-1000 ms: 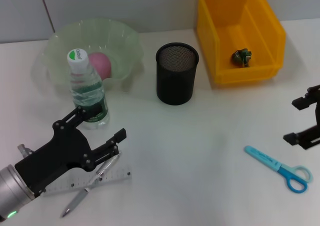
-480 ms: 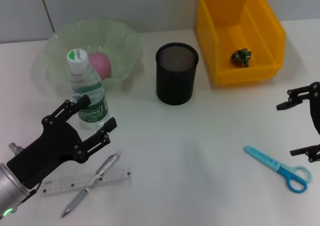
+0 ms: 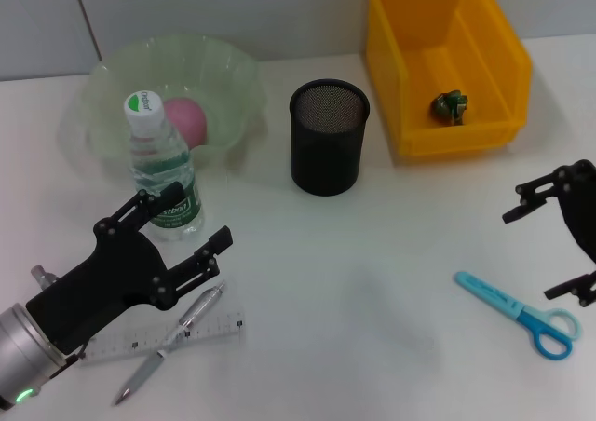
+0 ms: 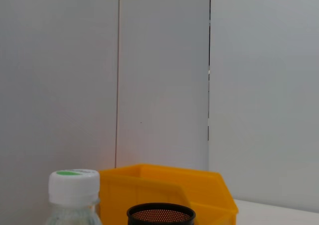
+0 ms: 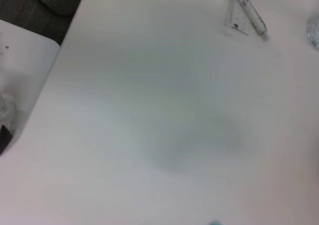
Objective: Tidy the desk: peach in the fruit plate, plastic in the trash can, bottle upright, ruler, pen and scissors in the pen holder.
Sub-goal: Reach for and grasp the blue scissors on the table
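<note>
The peach lies in the pale green fruit plate. A water bottle stands upright in front of the plate; its cap shows in the left wrist view. My left gripper is open, just in front of the bottle and above the pen, which lies across the clear ruler. The blue scissors lie at the front right. My right gripper hangs open beside them, touching nothing. A plastic scrap sits in the yellow trash can. The black mesh pen holder stands mid-table.
The right wrist view shows the desk's edge with dark floor beyond, and the pen and ruler far off. In the left wrist view the trash can and pen holder stand before a grey wall.
My left gripper hovered almost still above the pen and ruler, staying open. My right gripper tilted near the scissors. No object has moved.
</note>
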`<state>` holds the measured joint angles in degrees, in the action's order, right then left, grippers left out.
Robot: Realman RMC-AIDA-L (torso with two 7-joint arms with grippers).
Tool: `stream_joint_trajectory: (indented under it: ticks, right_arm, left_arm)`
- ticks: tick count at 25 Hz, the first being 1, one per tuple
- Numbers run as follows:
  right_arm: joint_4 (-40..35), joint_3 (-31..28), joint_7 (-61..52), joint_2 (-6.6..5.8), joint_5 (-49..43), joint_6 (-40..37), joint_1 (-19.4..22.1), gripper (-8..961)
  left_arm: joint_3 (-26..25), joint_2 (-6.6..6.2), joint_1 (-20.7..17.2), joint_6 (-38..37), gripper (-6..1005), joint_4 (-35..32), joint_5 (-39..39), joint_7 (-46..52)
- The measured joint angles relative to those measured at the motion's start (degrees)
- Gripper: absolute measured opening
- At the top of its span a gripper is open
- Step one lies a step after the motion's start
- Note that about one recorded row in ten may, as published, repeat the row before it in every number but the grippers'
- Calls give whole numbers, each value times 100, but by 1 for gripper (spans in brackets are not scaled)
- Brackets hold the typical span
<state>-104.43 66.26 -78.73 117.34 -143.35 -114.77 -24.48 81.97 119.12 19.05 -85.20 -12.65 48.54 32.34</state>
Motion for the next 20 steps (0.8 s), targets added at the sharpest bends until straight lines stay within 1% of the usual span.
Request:
stream_joint_trajectory:
  ticks: [2,4,6,9,13,17,19,20]
  right_arm:
    - [-77,145,13,156,-230,103,68,825]
    - [-200,381,-46,216,-347,210,187,825]
    - [-341,555,-232,216,-357,224,237,825]
    - [-502,662,-398,200,-361,207,244,825]
    - [-576,728,-193,174,-371,254,210,825]
    - [-587,748,334,189,-377,444,284,825]
    - [-468,751,906,193,-374,701,392,825]
    - [-261,725,1582,189,-390,908,506,825]
  left_arm:
    - [9,1,17,47,798,6,-7,-9]
    - [32,-2,27,59,798,5,-2,-16]
    - [56,-9,36,66,798,0,1,-15]
    - [80,-26,45,42,798,-4,2,4]
    - [80,-15,68,49,798,-1,9,7]
    - [96,-3,81,62,798,-1,11,7]
    - [134,0,95,163,798,45,1,-35]
    - [114,4,60,259,798,93,-23,-221]
